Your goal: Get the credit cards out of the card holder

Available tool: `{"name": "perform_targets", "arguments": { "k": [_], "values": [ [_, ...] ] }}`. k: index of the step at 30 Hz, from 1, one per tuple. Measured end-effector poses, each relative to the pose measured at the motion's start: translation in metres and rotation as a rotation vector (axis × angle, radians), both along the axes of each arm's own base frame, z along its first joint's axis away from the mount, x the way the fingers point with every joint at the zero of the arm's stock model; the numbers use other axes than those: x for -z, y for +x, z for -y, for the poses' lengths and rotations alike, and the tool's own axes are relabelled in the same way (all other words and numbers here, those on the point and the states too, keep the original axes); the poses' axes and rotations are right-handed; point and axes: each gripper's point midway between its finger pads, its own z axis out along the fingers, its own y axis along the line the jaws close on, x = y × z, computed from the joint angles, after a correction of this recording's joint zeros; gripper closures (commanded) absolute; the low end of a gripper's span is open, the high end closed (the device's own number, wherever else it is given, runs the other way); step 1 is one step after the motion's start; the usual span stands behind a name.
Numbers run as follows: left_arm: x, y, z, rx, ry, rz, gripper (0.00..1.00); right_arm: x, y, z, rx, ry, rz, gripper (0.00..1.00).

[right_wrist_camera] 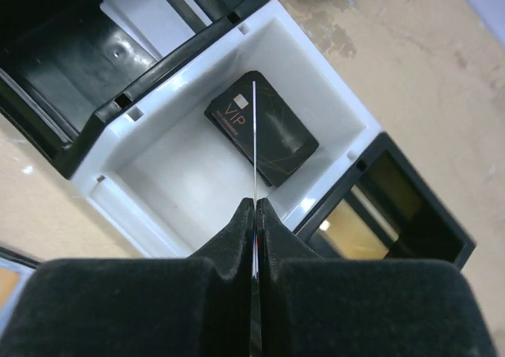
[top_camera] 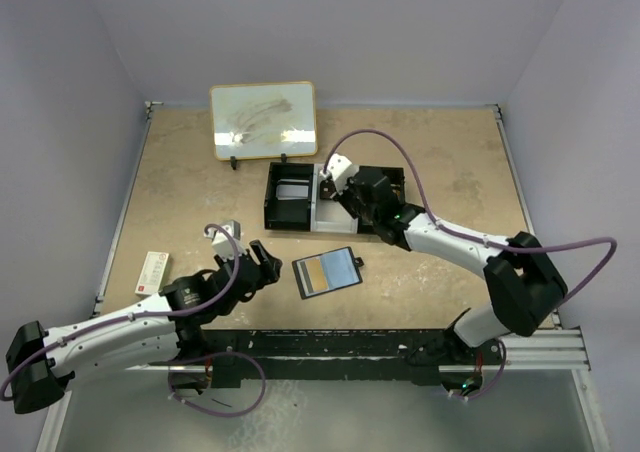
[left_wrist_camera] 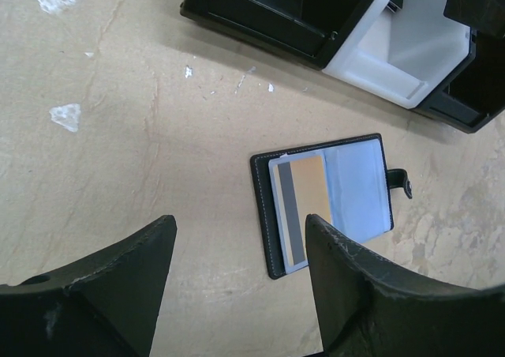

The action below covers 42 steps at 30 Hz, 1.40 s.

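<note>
The card holder [top_camera: 328, 272] lies open and flat on the table, black with blue-grey inside panels [left_wrist_camera: 359, 191]. An orange credit card [left_wrist_camera: 304, 199] with a grey stripe sits in its left pocket. My left gripper [left_wrist_camera: 241, 223] hovers open just left of the card holder [left_wrist_camera: 267, 215], nothing between its fingers. My right gripper [right_wrist_camera: 255, 203] is shut on a thin credit card [right_wrist_camera: 254, 136], seen edge-on, above the white middle compartment of the tray [right_wrist_camera: 102, 191]. A black VIP card [right_wrist_camera: 284, 140] lies flat in that compartment.
The black-and-white three-compartment tray [top_camera: 270, 197] stands behind the card holder, with the right arm [top_camera: 450, 237] reaching over it. A whiteboard [top_camera: 264, 119] leans at the back. A small red-and-white box [top_camera: 153, 272] lies at the left edge.
</note>
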Motion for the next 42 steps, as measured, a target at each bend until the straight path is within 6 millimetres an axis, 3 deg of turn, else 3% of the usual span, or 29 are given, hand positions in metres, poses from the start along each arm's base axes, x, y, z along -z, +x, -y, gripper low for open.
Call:
{"name": "perform_targets", "arguments": {
  "k": [6, 20, 38, 42],
  "values": [
    [-0.009, 0.0, -0.011, -0.022, 0.015, 0.024, 0.35, 0.01, 0.019, -0.01, -0.136, -0.244, 0.096, 1.0],
    [-0.023, -0.002, -0.021, -0.026, 0.0, 0.054, 0.35, 0.03, 0.045, -0.013, -0.295, -0.54, 0.188, 1.0],
    [-0.032, -0.003, -0.023, -0.02, -0.01, 0.068, 0.35, 0.065, 0.079, -0.008, -0.335, -0.73, 0.204, 1.0],
    [-0.031, -0.004, -0.024, -0.017, -0.005, 0.069, 0.35, 0.073, 0.083, -0.008, -0.334, -0.75, 0.197, 0.9]
  ]
}}
